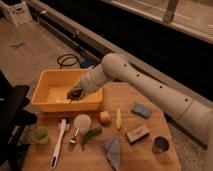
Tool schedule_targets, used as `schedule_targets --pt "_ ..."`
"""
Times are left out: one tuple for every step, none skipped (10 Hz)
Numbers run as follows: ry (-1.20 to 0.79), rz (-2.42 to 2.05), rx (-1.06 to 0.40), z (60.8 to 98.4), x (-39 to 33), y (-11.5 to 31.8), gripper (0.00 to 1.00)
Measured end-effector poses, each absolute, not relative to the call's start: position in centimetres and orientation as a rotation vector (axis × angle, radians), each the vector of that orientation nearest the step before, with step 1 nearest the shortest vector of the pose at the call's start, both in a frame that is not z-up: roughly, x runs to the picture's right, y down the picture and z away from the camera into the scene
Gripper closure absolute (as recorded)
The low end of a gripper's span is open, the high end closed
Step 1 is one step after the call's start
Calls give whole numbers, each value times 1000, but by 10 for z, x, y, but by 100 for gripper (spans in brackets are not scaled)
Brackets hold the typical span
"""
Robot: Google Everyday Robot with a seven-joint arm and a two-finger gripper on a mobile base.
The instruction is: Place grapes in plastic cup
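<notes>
Grapes not in the plastic cup; cup stands upright at the near left corner of the tabletop, well apart from them. Near edge, centre: folded blue cloth. Near right: shiny metal cup, upright. White-handled tool lies lengthwise just right of the plastic cup. Next row back: white round cup, with a green vegetable lying just beside it on the near side; a brown block to the right. Behind these, round orange-yellow fruit and a banana side by side, close but contact unclear. Blue sponge farther right. Back left of tabletop: yellow bin, open top. White arm comes in from the right and slopes down over the bin's right half. Gripper hangs high above the middle of the bin, fingers clamped on the grapes, a dark cluster at the tip.
</notes>
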State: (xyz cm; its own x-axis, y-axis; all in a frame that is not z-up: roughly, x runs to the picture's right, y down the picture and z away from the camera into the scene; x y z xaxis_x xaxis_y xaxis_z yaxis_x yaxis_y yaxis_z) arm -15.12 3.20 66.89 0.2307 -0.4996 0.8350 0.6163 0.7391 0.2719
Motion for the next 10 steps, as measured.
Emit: schedule_targets --pt "-1155 -782 -154 669 -163 50 100" --pt "-1216 -781 -197 673 -171 69 100" --pt "-1252 -772 -231 677 -175 82 100" --pt "-1287 -769 -278 682 -181 100 100" --pt "-1289 -765 -283 683 -181 101 100" --pt "-1286 -762 -283 683 -179 100 100" --pt "-1286 -762 -284 683 -180 101 100" --pt "-1288 -764 -286 683 -181 101 100" --pt "-1286 -763 -285 683 -180 101 100" --pt "-1284 -760 -285 684 -179 101 100"
